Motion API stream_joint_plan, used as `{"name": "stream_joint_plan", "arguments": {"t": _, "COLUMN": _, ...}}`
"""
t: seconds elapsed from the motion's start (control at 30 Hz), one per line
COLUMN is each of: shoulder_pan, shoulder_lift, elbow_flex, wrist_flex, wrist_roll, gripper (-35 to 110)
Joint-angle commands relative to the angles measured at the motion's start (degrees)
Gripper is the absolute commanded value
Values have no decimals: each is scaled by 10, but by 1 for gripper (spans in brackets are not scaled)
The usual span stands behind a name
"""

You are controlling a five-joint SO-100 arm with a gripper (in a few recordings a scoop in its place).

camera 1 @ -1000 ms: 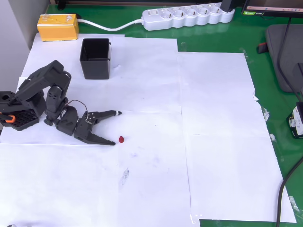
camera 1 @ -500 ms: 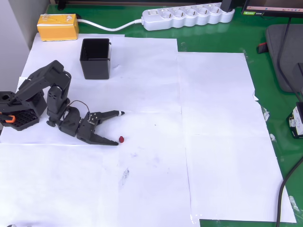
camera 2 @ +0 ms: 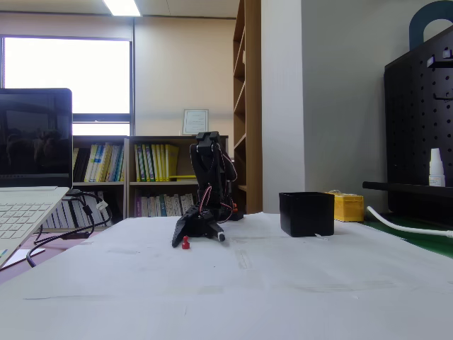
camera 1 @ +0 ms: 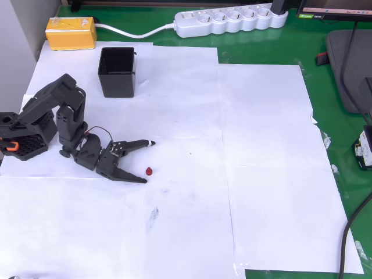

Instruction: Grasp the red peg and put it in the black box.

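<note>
- One red peg (camera 1: 149,171), tiny and rounded, is lying on the white paper (camera 1: 261,174) left of centre in the overhead view; in the fixed view it (camera 2: 185,243) is sitting low at centre-left.
- Gripper (camera 1: 148,161) is lying low, jaws spread and grasping nothing, peg just off the lower fingertip.
- Arm (camera 1: 55,110) is folding steeply down from its base.
- One black box (camera 1: 117,71), square and straight-walled, is standing at upper left, well apart.
- One yellow box (camera 1: 71,32) is sitting beyond it, beside one white power strip (camera 1: 229,20).

In the overhead view, bare white paper (camera 1: 192,104) lies between the spread-fingered gripper (camera 1: 148,161) and the black box (camera 1: 117,71), with nothing standing between. The red peg (camera 1: 149,171) sits apart, seemingly just ahead of the lower fingertip. The yellow box (camera 1: 71,32) and power strip (camera 1: 229,20) stand behind.
</note>
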Motion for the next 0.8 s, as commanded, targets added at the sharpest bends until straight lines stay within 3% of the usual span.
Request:
{"name": "stream_joint_plan", "arguments": {"t": 0.0, "shoulder_pan": 5, "shoulder_lift": -34, "elbow_flex": 11, "wrist_flex": 4, "wrist_roll": -3, "gripper": 46}}
{"name": "stream_joint_plan", "arguments": {"t": 0.77, "shoulder_pan": -7, "shoulder_lift": -33, "elbow_flex": 19, "wrist_flex": 10, "wrist_roll": -2, "gripper": 46}}
